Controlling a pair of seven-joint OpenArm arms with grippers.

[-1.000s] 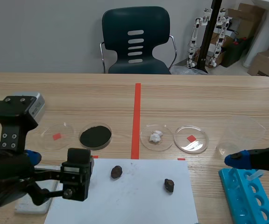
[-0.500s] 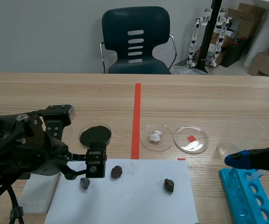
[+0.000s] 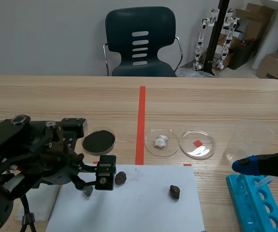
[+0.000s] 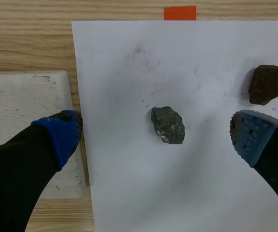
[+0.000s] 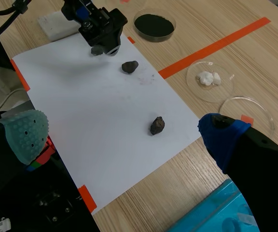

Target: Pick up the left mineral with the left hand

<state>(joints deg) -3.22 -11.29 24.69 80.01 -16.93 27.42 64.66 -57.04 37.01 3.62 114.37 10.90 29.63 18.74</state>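
Note:
The left mineral (image 4: 167,125), a small grey-green stone, lies on the white paper sheet (image 4: 187,193). My left gripper (image 4: 153,137) hangs open over it, one blue pad on each side and neither touching. In the scene view the stone (image 3: 87,191) is half hidden under the left gripper (image 3: 88,186). A brown mineral (image 4: 270,84) lies just beyond the far finger, and it also shows in the scene view (image 3: 120,178). A third mineral (image 3: 174,192) lies further right. My right gripper (image 5: 122,135) stands open, high above the table's right side, holding nothing.
A white slab (image 4: 23,121) lies against the paper's left edge under one finger. Behind the paper stand a dish of black powder (image 3: 99,140), a dish with white lumps (image 3: 161,142), an empty dish (image 3: 198,144) and a clear cup (image 3: 247,140). A blue rack (image 3: 257,203) sits front right.
The left arm swung in from the front left and settled lower over the left mineral, shifting slightly right. The minerals and the right arm stayed put.

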